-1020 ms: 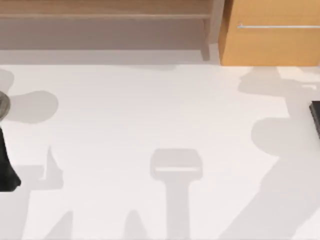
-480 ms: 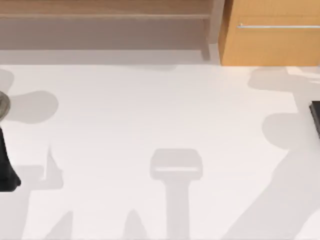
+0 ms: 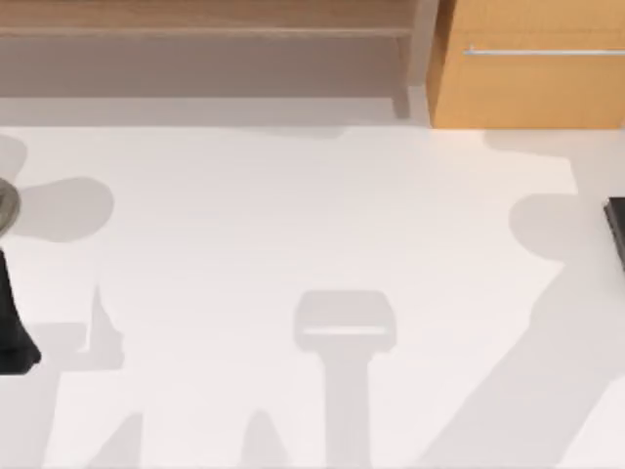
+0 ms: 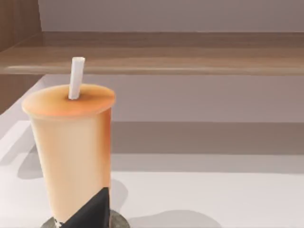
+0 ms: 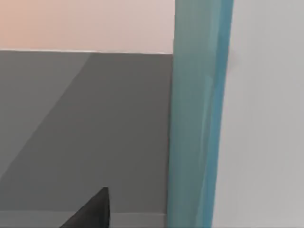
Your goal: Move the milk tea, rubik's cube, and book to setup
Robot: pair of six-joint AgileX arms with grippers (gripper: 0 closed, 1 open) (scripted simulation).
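Counter (image 3: 293, 225): white, lit from above, crossed by grey shadows of the arms.

Far edge: a wooden open shelf (image 3: 205, 29) to the left, a closed wooden cabinet (image 3: 532, 68) with a slim bar handle to the right.

Milk tea (image 4: 71, 152): tall orange-cream cup with a white straw, upright on a grey round coaster (image 4: 116, 222), seen from the left wrist view, close in front of that camera, with the wooden shelf behind it. In the top view the coaster's grey rim (image 3: 6, 203) sits at the counter's left edge.

Left arm: a black part (image 3: 12, 322) shows at the left edge of the top view, just nearer than the coaster. A black tip (image 4: 88, 211) of the left tool lies in front of the cup's base in the left wrist view; whether it is wide, narrow or holding the cup cannot be told.

Right arm: a black part (image 3: 615, 230) shows at the right edge of the top view. The right wrist view shows a teal upright band (image 5: 197, 114) beside a white surface, grey and pale pink areas, and a black tip (image 5: 92, 211) of the right tool; its opening cannot be told.
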